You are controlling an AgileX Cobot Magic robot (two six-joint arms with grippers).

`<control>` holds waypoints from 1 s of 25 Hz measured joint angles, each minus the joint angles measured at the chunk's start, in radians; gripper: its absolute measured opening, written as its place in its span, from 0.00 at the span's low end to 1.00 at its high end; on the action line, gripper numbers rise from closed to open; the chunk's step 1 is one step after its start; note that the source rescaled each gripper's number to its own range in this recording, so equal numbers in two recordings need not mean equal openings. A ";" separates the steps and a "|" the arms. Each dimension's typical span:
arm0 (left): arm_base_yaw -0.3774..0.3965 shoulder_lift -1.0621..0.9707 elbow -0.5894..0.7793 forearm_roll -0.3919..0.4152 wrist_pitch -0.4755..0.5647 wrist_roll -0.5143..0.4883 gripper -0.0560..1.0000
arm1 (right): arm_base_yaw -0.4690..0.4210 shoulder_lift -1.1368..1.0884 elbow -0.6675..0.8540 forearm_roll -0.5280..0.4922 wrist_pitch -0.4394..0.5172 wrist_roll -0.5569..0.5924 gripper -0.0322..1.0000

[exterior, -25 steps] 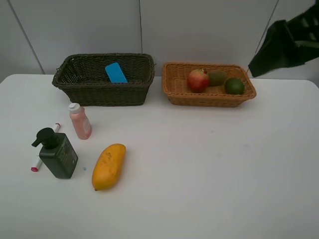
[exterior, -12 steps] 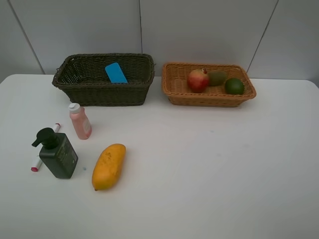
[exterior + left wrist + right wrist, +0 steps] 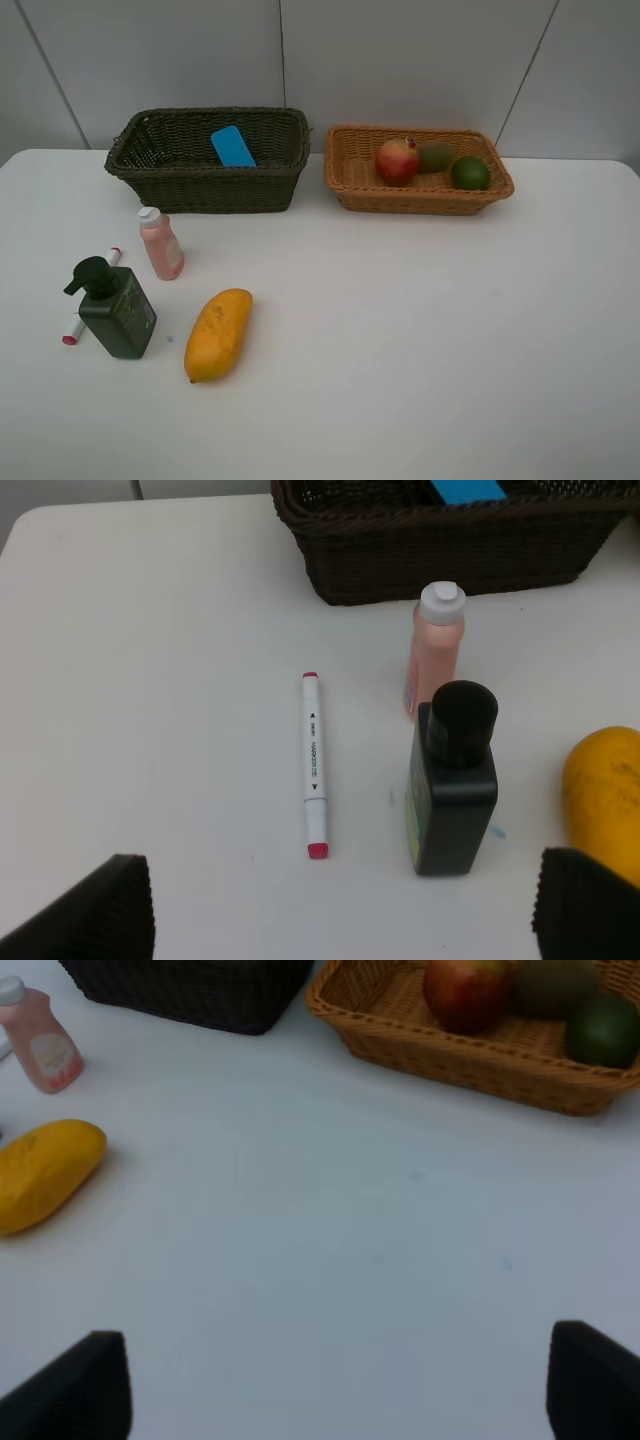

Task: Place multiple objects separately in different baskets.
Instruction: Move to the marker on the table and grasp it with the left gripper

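The dark basket (image 3: 205, 185) holds the blue eraser block (image 3: 232, 146). In the orange-tan basket (image 3: 420, 197) lie the red pomegranate (image 3: 397, 161), the kiwi (image 3: 435, 156) and the lime (image 3: 470, 173). On the table's left stand the pink bottle (image 3: 160, 243) and the dark-green pump bottle (image 3: 113, 307), with the white-pink marker (image 3: 78, 322) behind it and the yellow mango (image 3: 218, 333) beside it. Neither arm shows in the high view. My left gripper (image 3: 340, 905) is open above the marker (image 3: 313, 764) and pump bottle (image 3: 453, 778). My right gripper (image 3: 335, 1385) is open over bare table.
A white table (image 3: 420, 330) carries everything; grey wall panels rise behind the baskets. The dark basket's wall (image 3: 450, 540) and the pink bottle (image 3: 436, 646) appear in the left wrist view, the yellow mango (image 3: 45, 1173) and orange-tan basket (image 3: 470, 1055) in the right wrist view.
A dark arm at the upper right of the high view one second ago has left the frame. The objects have not moved.
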 joint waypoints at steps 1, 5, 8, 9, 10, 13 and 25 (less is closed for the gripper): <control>0.000 0.000 0.000 0.000 0.000 0.000 1.00 | 0.000 -0.013 0.004 -0.002 -0.001 -0.003 1.00; 0.000 0.000 0.000 0.000 0.000 0.000 1.00 | 0.000 -0.074 0.006 -0.005 -0.005 -0.008 1.00; 0.000 0.000 0.000 0.000 0.000 0.000 1.00 | -0.004 -0.092 0.006 -0.022 -0.006 -0.002 1.00; 0.000 0.000 0.000 0.000 0.000 0.000 1.00 | -0.012 -0.092 0.006 -0.030 -0.006 0.000 1.00; 0.000 0.000 0.000 0.000 0.000 0.000 1.00 | -0.023 -0.092 0.006 -0.033 -0.006 0.002 1.00; 0.000 0.000 0.000 0.000 0.000 0.000 1.00 | -0.086 -0.092 0.006 -0.033 -0.007 0.003 1.00; 0.000 0.000 0.000 0.000 0.000 0.000 1.00 | -0.353 -0.092 0.006 -0.033 -0.007 0.003 1.00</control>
